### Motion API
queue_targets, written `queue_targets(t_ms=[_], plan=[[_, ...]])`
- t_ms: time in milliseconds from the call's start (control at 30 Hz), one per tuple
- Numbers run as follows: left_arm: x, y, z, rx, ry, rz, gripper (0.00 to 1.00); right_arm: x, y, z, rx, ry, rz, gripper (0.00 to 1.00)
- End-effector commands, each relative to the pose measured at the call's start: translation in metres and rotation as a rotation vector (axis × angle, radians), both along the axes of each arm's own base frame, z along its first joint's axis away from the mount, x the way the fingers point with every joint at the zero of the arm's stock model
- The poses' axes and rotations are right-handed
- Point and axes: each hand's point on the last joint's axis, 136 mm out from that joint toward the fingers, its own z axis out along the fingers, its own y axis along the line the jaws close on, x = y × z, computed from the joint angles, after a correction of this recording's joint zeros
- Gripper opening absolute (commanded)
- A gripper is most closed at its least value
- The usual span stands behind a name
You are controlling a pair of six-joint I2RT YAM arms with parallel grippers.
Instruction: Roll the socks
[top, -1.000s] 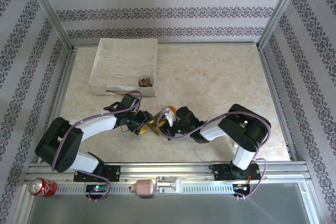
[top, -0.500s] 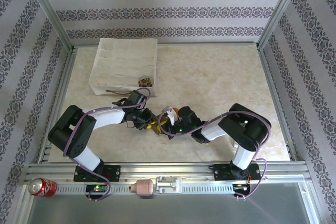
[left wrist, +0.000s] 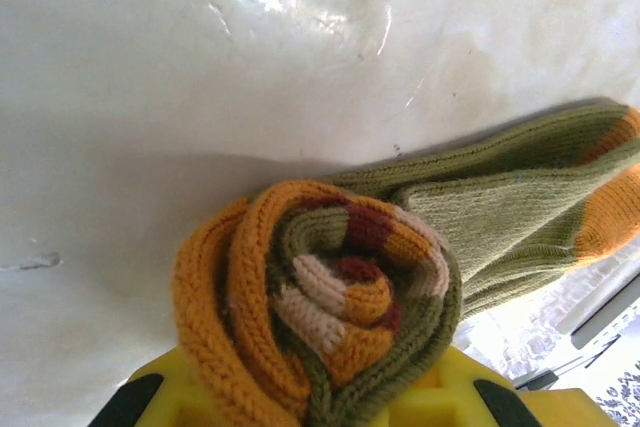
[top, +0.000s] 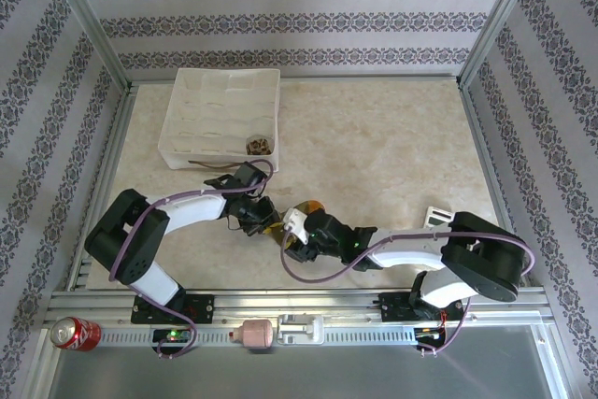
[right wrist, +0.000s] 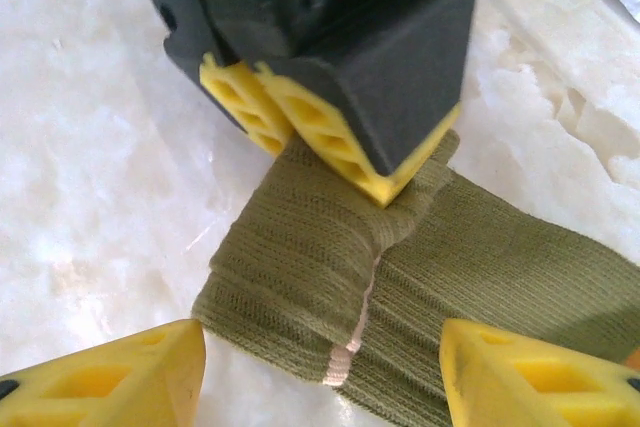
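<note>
The olive-green sock [top: 283,222] lies on the marble table between my two grippers, its orange toe [top: 313,204] pointing away. One end is wound into a tight roll [left wrist: 320,297] of orange, olive, red and beige. My left gripper [left wrist: 315,402] is shut on that roll, also seen as black-and-yellow fingers [right wrist: 330,147] pinching the fabric. The flat olive part [right wrist: 330,277] spreads out beneath my right gripper [right wrist: 320,377], which is open and astride it without touching. A brown patterned sock bundle [top: 259,145] sits in the tray's near-right compartment.
A white compartment tray [top: 224,114] stands at the back left, just beyond the left arm. A small white bracket [top: 437,217] lies at the right. A red can [top: 73,332] and a pink bottle [top: 257,334] rest on the front rail.
My left gripper moved in and closed on the rolled end. My right gripper let go of the sock and opened, and its arm swung to the right.
</note>
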Motion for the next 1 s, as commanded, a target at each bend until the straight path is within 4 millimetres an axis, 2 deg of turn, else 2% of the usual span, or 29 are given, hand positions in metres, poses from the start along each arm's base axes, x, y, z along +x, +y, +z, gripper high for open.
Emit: queue_targets(t_ms=[0, 200, 300, 367, 400, 433, 533, 567, 600, 667, 767, 900, 967], plan=[[-0.037, 0.027, -0.029, 0.177, 0.175, -0.002, 0.00, 0.015, 0.000, -0.001, -0.137, -0.133, -0.026, 0.64], [-0.034, 0.023, -0.028, 0.179, 0.176, -0.013, 0.00, 0.025, 0.025, -0.002, -0.140, -0.140, -0.039, 0.65], [-0.033, 0.021, -0.028, 0.174, 0.176, -0.014, 0.00, 0.029, 0.024, -0.017, -0.181, -0.114, -0.069, 0.64], [-0.032, 0.020, -0.026, 0.171, 0.175, -0.014, 0.00, 0.033, 0.014, -0.032, -0.214, -0.074, -0.115, 0.58], [-0.032, 0.020, -0.024, 0.170, 0.172, -0.014, 0.00, 0.034, 0.009, -0.039, -0.231, -0.053, -0.135, 0.54], [-0.031, 0.020, -0.022, 0.167, 0.168, -0.014, 0.00, 0.034, 0.003, -0.046, -0.244, -0.027, -0.151, 0.45], [-0.029, 0.019, -0.013, 0.159, 0.152, -0.012, 0.01, 0.031, -0.012, -0.056, -0.248, 0.027, -0.184, 0.08], [-0.028, 0.019, -0.009, 0.157, 0.140, -0.008, 0.06, 0.028, -0.016, -0.057, -0.238, 0.044, -0.188, 0.01], [-0.026, 0.018, -0.005, 0.152, 0.129, -0.006, 0.12, 0.025, -0.020, -0.059, -0.233, 0.062, -0.193, 0.00], [-0.022, 0.017, 0.004, 0.139, 0.104, 0.005, 0.29, 0.015, -0.031, -0.067, -0.218, 0.128, -0.205, 0.00], [-0.016, 0.013, 0.014, 0.114, 0.078, 0.010, 0.48, -0.001, -0.043, -0.080, -0.187, 0.217, -0.218, 0.00], [-0.007, 0.008, 0.028, 0.089, 0.027, 0.013, 0.68, -0.011, -0.056, -0.091, -0.158, 0.299, -0.251, 0.00], [0.000, 0.007, 0.036, 0.081, -0.012, 0.016, 0.72, -0.013, -0.058, -0.094, -0.131, 0.345, -0.261, 0.00]])
